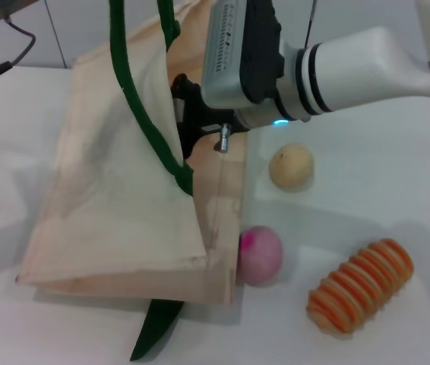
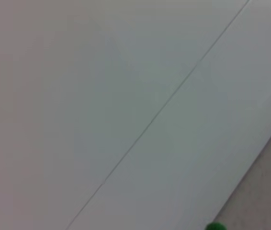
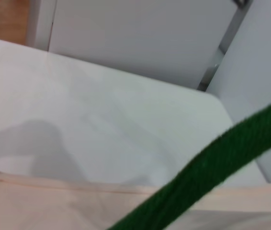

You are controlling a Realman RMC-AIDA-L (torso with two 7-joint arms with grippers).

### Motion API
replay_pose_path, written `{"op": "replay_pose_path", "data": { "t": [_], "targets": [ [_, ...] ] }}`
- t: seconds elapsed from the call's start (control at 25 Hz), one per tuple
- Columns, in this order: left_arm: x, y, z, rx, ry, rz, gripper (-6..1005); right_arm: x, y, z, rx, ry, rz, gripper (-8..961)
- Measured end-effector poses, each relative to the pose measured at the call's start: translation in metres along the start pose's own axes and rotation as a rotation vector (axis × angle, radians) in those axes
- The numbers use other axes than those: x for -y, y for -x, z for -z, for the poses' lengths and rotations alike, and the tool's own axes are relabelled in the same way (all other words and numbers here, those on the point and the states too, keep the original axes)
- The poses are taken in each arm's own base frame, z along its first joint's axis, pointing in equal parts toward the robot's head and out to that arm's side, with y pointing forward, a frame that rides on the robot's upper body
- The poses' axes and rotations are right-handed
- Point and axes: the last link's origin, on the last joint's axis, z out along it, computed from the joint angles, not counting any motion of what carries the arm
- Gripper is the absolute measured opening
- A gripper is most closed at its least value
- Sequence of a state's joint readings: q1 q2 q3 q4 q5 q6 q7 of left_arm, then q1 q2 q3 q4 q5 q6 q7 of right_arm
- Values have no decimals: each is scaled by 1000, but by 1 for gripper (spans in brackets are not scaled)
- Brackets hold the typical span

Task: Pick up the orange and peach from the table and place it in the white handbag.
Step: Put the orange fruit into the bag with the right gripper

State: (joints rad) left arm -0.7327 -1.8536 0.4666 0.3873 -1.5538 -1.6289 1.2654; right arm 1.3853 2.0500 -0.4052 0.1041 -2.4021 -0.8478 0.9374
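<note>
The right gripper (image 1: 194, 125) is at the open top of the white handbag (image 1: 116, 205). Its dark fingers reach down into the bag's mouth, behind the green strap (image 1: 150, 129). The bag and the strap hide the tips, so I cannot tell how far open they are or if they hold anything. The silver wrist and the big white arm come in from the right side, above the table (image 1: 397, 175).

The bag is partly up off the table and looks cream and soft. One green strap rises up past the gripper and out of the top of the picture. Another bit of green strap pokes out from under the bag's near edge.

The orange is not seen in any picture.

The peach (image 1: 260, 255) is pink with a bright spot on it. It sits on the table right against the bag's near right corner. A small beige ball (image 1: 291, 166) rests on the table just beside the right arm. A ribbed orange and tan thing (image 1: 361, 285) lies near the peach, further to the right.

The left gripper is not seen. The left wrist view shows mostly a pale wall.
</note>
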Motion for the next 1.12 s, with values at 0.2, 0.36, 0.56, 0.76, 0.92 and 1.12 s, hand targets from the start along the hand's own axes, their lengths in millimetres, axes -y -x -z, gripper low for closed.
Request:
{"op": "replay_pose_path", "data": {
  "t": [0.2,0.36,0.56,0.76,0.92,1.12],
  "targets": [
    [2,1,1,-4,-16,3,113,1,1,-6,5,-55,28,71],
    [3,1,1,-6,-22,3,113,-5,-1,-11,-6,-68,80,74],
    [5,1,2,-9,-32,4,113,-10,-2,-13,7,-65,119,77],
    [9,3,8,-16,-57,18,113,-17,-5,-14,38,-74,131,211],
    [13,5,13,-23,-85,22,113,-17,-8,-12,38,-79,122,382],
    [15,6,18,-27,-105,20,113,-17,-15,-8,45,-84,93,594]
  ]
}}
